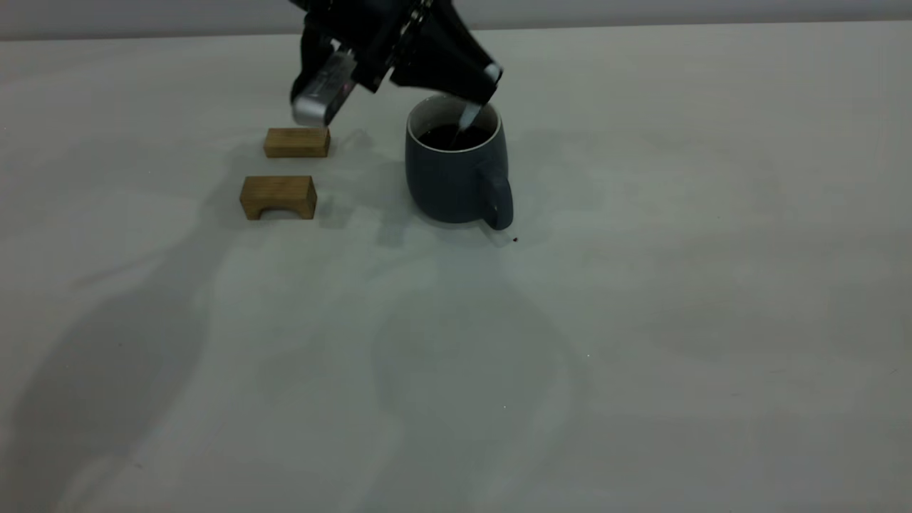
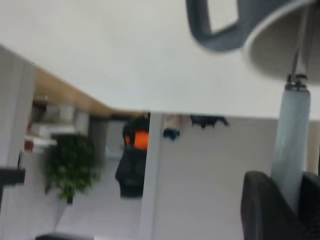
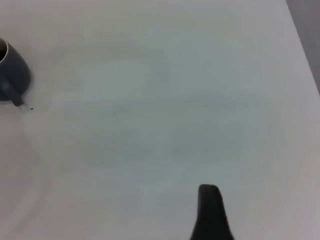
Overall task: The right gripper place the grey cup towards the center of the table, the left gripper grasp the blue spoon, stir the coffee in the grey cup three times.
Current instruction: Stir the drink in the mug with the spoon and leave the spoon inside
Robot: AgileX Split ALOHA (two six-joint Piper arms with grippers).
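Observation:
The grey cup (image 1: 456, 178) stands upright on the table (image 1: 641, 320) near the middle, its handle toward the camera, with dark coffee (image 1: 456, 137) inside. My left gripper (image 1: 488, 82) hangs over the cup's rim, shut on the blue spoon (image 1: 470, 114), whose metal end dips into the coffee. In the left wrist view the pale blue spoon handle (image 2: 290, 135) runs from the left gripper (image 2: 292, 187) into the cup (image 2: 225, 35). The right gripper (image 3: 210, 212) is out of the exterior view; its own view shows it far from the cup (image 3: 12, 75), over bare table.
Two brown wooden blocks (image 1: 296, 142) (image 1: 278, 197) lie left of the cup, the nearer one arched. A silver part of the left arm (image 1: 324, 96) hovers just above the farther block. A tiny dark speck (image 1: 515, 240) sits by the cup's handle.

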